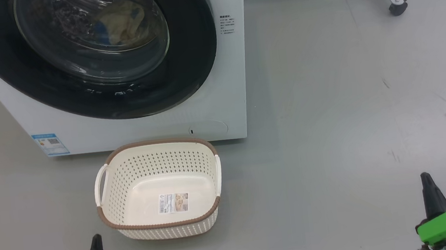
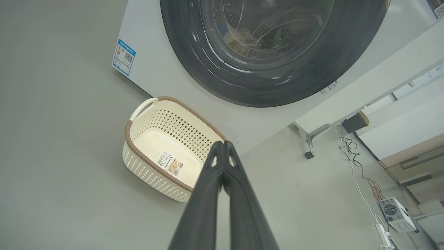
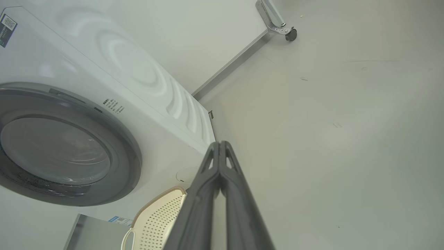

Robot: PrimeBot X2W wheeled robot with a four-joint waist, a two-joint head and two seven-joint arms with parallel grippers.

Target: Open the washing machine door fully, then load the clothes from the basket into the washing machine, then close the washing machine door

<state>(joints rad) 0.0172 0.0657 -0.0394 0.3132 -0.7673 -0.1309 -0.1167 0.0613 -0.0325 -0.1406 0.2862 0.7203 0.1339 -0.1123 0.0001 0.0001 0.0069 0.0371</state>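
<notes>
At the far left of the head view, a blue label (image 1: 50, 144) sat on the lower front corner of the washing machine (image 1: 234, 78), which stood on the grey floor (image 1: 331, 130). Just right of it, at the bottom edge, the left gripper (image 1: 95, 240) pointed upward with its two dark fingers pressed together, gripping nothing. The left wrist view showed that same closed pair in front of the basket's near corner.

The washing machine door (image 1: 199, 61) was closed flush against the machine's front, its glossy black rim ringing the clear glass bowl. Through the glass the clothes (image 1: 121, 22) lay inside the drum, cream-yellow with a blue patch.

Below the door, the basket (image 1: 156, 165) stood upright on the floor just in front of the machine's base. Whether its brown rim touched the white panel could not be told. A label sticker (image 1: 173, 202) showed on the basket's floor.

Further right the floor carried a few dark scuffs, and at the upper right a metal leg ended in a caster wheel (image 1: 398, 7). At the lower right, the right gripper (image 1: 428, 182) also had its fingers pressed together with nothing between them, well apart from the basket. The right wrist view showed it held over the floor beside the machine's right side
</notes>
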